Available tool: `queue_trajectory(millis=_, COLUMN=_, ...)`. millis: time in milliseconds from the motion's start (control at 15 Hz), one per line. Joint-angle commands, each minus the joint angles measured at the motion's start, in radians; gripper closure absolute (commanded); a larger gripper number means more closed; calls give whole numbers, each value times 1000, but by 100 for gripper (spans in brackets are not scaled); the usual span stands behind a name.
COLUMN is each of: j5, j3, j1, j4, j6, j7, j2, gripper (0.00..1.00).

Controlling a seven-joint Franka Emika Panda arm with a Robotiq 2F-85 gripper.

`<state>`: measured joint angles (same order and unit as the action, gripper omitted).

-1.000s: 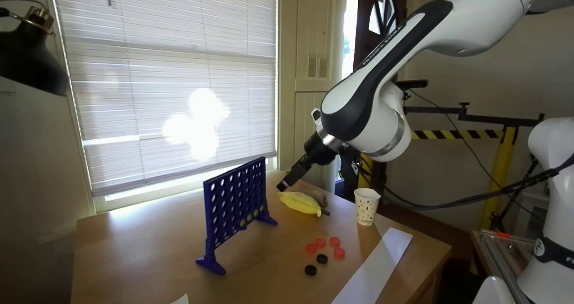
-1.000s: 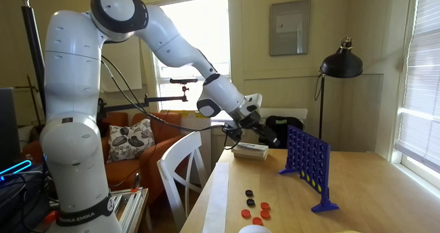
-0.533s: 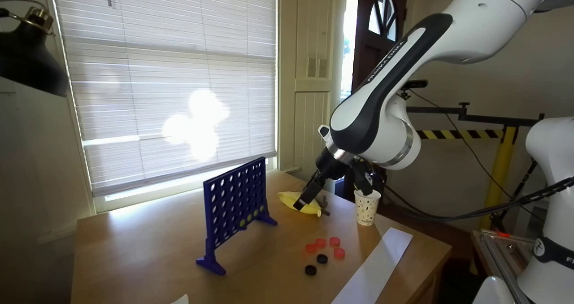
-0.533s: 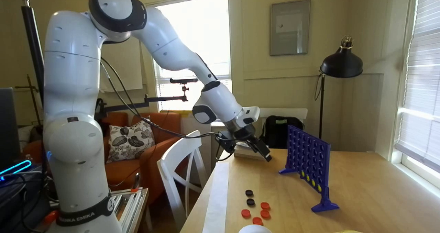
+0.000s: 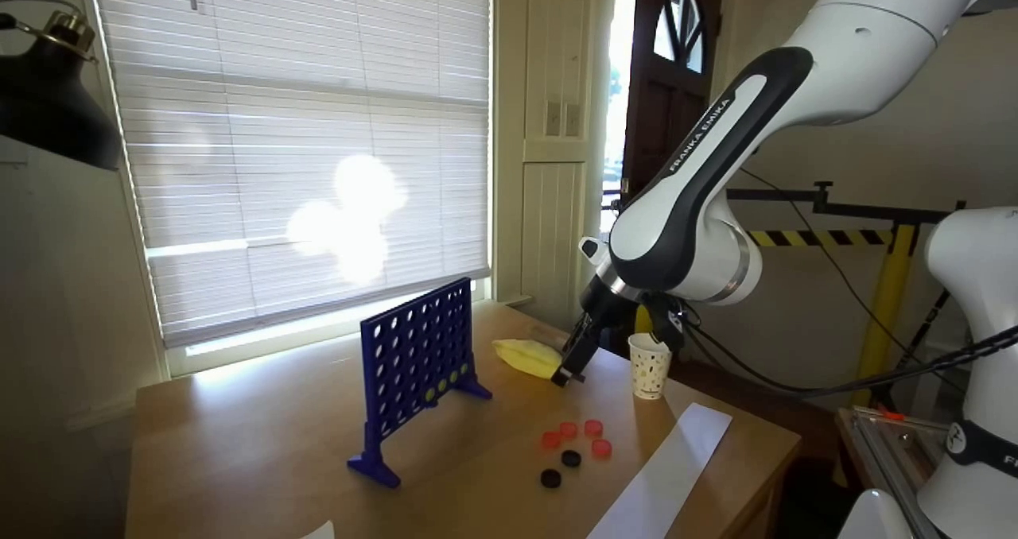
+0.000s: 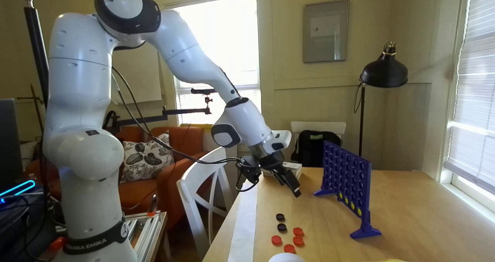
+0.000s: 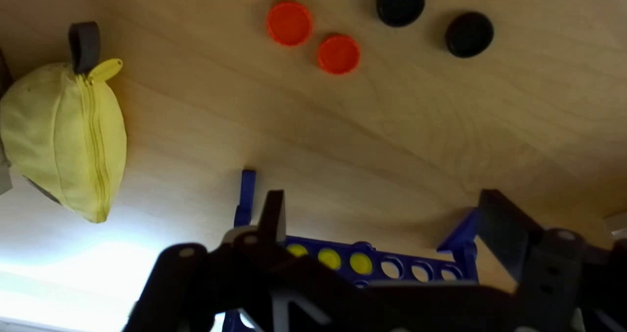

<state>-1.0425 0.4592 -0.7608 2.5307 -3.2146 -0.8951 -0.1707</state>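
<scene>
Apparently, loose discs [image 7: 338, 54] were light, stiff, best pinched across their rims. Gripper [image 7: 383, 212] held nothing, jaws spread wide.

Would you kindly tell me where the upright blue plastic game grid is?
In an exterior view, the blue plastic game grid stands left of the yellow fabric pouch, in front of white window blinds.

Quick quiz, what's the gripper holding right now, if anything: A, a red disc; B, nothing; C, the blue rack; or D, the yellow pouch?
B: in the wrist view the gripper has its jaws wide apart with nothing clasped between them; the blue rack stands clear of it in both exterior views, and the yellow pouch and red discs lie on the table.
</scene>
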Motion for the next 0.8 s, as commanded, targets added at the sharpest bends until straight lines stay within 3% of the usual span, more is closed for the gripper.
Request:
queue_trajectory(millis=0, j5=145, j3=158, j1=-112, j4=29, j6=92, j7=125, j2=33, gripper=0)
queue_trajectory(millis=467, j5=535, j3=456, j1=-322, j4=-63, j6=310, j7=494, j2=65, gripper=0)
queue_trajectory(millis=733, j5=788, j3=589, j1=-424, j4=-148, j6=453, j7=725, j2=108, gripper=0)
